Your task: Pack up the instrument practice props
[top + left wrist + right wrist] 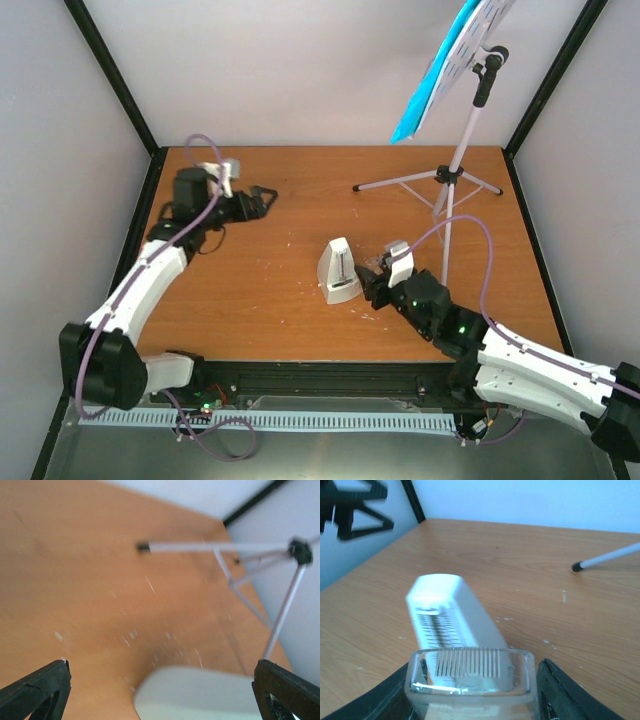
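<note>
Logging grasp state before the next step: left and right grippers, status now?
Left gripper: open, holding nothing.
Right gripper: fingers hold the metronome's clear cover.

Left arm (140, 285): extended from its base up the left side of the workspace, with the forearm angled inward and the wrist bent so the tool faces right. Left gripper (262, 201): held well above the table, jaws spread wide. In the wrist view its two black fingers (35, 690) sit at opposite lower corners with nothing gripped. Right arm (540, 375): stretched low from the right base, reaching left and forward toward mid-table. Right gripper (368, 285): its fingers (560, 690) grip the clear cover of the metronome (450, 625), which stands beyond them.
</note>
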Action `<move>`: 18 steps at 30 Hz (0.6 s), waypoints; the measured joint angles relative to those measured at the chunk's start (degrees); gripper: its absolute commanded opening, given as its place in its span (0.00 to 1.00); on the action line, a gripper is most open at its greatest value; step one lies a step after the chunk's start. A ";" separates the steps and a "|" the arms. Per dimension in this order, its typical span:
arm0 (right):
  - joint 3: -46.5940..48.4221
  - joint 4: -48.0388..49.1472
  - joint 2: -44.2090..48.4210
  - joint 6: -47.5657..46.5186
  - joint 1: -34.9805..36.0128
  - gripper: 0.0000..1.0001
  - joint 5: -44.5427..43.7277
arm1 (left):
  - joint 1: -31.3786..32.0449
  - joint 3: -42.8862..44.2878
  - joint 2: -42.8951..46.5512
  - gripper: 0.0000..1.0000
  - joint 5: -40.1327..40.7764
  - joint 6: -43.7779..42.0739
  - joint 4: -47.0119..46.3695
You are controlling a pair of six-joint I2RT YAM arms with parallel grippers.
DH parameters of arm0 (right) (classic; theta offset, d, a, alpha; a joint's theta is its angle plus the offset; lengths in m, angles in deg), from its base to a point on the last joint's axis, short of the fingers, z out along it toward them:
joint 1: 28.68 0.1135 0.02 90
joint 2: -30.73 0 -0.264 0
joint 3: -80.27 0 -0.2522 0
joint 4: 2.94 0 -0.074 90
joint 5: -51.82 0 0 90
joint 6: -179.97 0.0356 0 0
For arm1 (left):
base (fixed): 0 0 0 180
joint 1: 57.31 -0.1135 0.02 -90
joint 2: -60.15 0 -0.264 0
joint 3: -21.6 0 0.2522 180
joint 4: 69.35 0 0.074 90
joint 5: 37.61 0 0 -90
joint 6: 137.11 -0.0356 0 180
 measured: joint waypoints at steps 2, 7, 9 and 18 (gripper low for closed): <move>-0.50 2.43 -0.26 0.52 4.04 0.44 -3.67 | -3.43 2.82 2.64 1.00 0.90 -2.14 1.90; -1.68 10.25 -5.29 1.90 10.14 0.44 -11.72 | -6.23 2.95 10.71 1.00 8.85 -7.32 2.47; -1.66 13.66 -8.68 1.86 12.17 0.44 -14.58 | -6.23 1.60 12.55 1.00 12.87 -9.44 1.88; -1.05 23.21 -20.06 1.62 13.60 0.44 -20.00 | -6.23 -3.96 13.07 1.00 19.56 -13.86 1.53</move>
